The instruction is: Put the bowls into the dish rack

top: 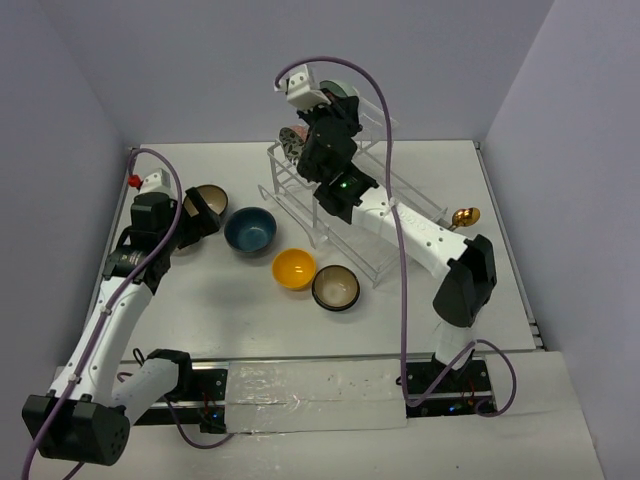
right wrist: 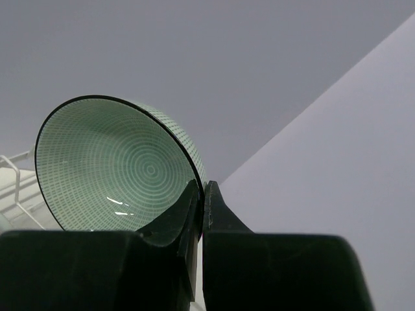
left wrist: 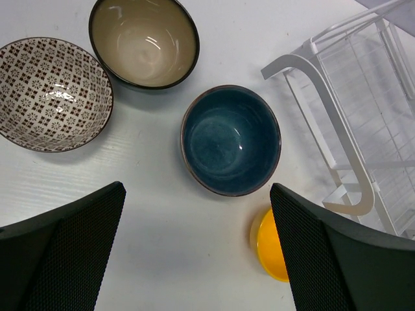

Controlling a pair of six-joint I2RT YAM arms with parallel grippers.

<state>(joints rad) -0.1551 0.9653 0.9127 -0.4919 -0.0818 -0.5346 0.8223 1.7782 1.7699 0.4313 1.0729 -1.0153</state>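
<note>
Bowls sit loose on the white table [top: 200, 300]. A dark blue bowl [left wrist: 230, 139] is in the middle. A brown bowl with a cream inside [left wrist: 144, 40] and a brown-and-white patterned bowl [left wrist: 52, 94] lie side by side to its left. A yellow bowl [top: 294, 268] is nearer the dish rack [top: 385, 262], with another dark-rimmed cream bowl [top: 336, 288] just beside it.

The left gripper [left wrist: 194, 207] hovers near the blue bowl, fingers spread wide and grasping nothing. The right gripper [right wrist: 202, 191] is high over the far end of the rack. Its fingers pinch the rim of a pale green bowl [right wrist: 110, 165], which is tilted on edge above the upper shelf. Whether it touches the wires cannot be told. A gold spoon [top: 465, 216] lies to the rack's right.
</note>
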